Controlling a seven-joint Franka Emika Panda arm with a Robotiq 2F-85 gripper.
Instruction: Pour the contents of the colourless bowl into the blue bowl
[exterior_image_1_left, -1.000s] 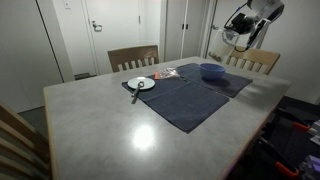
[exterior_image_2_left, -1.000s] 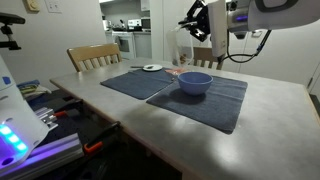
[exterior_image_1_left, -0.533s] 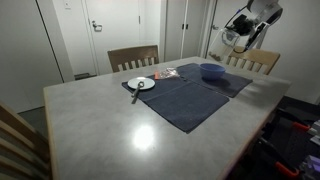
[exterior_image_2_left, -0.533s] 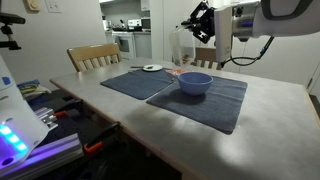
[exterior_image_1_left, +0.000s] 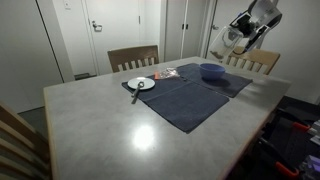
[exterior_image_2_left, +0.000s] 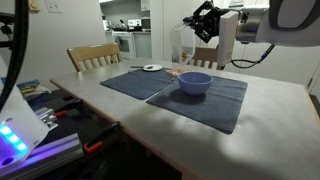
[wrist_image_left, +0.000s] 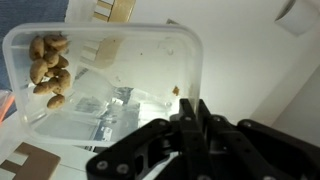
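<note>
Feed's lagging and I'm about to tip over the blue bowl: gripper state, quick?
Gripper: closed, jaws holding the clear plastic container by its rim.

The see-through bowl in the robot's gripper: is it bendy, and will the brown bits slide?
Probably light and a bit bendy: the colourless bowl looks like thin clear plastic, pinched at one rim by the gripper. The brown pieces would likely slide easily, since they sit bunched in one corner.

The colourless bowl (wrist_image_left: 150, 60) is clear glossy plastic, the mat (exterior_image_1_left: 190, 100) cloth, the table (exterior_image_1_left: 120, 140) smooth.
</note>
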